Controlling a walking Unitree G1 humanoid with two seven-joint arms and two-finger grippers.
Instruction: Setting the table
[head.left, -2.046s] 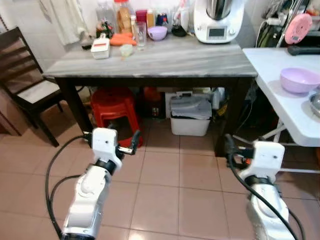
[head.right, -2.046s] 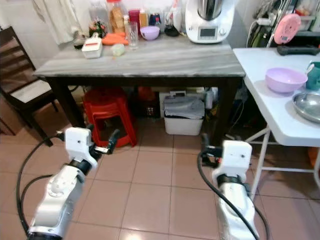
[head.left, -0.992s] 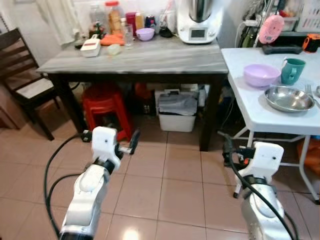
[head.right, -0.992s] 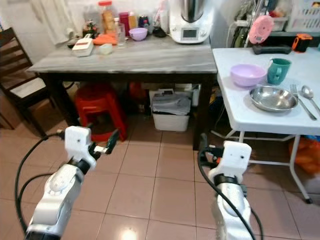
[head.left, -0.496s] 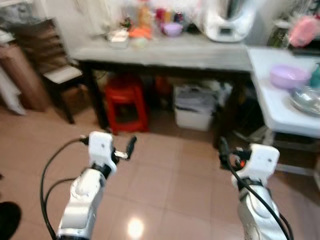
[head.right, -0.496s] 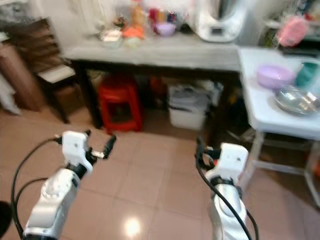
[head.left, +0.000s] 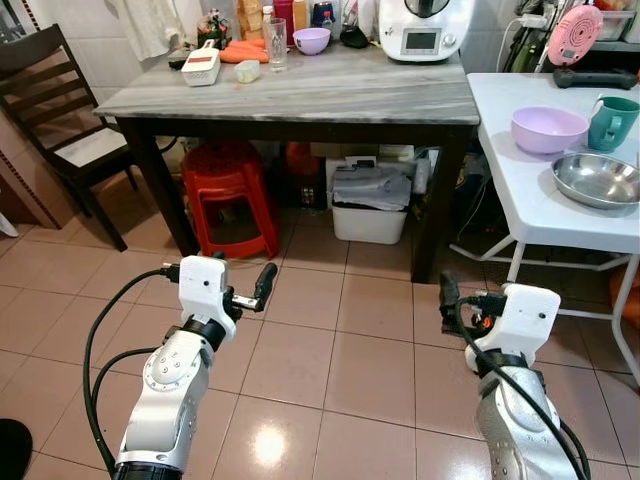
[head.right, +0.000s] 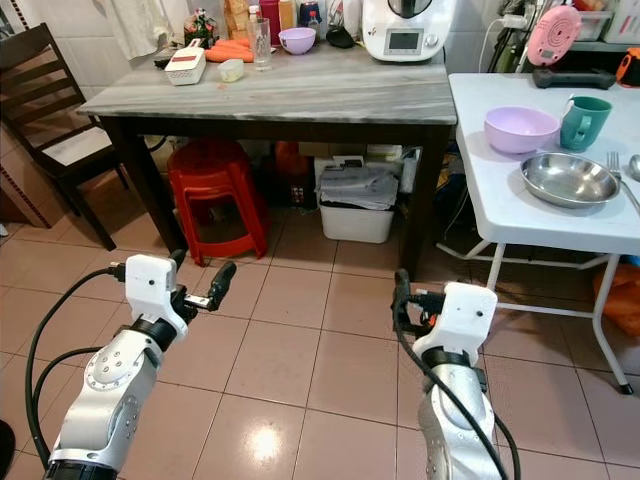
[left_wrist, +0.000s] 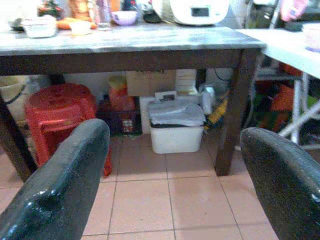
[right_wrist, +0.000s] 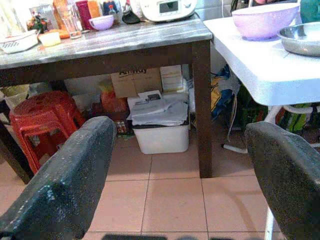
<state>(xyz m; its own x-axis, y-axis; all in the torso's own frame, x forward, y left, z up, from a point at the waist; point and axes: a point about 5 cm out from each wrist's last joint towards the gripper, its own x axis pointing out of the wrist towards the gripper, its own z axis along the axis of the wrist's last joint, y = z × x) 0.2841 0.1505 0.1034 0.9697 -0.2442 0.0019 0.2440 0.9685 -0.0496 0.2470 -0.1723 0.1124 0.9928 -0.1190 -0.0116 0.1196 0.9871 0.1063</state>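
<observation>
On the tiled floor short of both tables, view has swung and steadied since a moment ago, so I'm squared up but nothing is picked. Left gripper (left_wrist: 170, 190) and right gripper (right_wrist: 175, 175) both spread wide, empty. White table (head.right: 520, 215) holds purple bowl (head.right: 521, 129), steel bowl (head.right: 570, 179), teal mug (head.right: 583, 121); both bowls look empty.

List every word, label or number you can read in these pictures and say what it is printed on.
"Amway": on the cardboard box under the grey table.
Display of the white kitchen machine: too small to read.
Labels on the bottles and jars: too blurred to read.
</observation>
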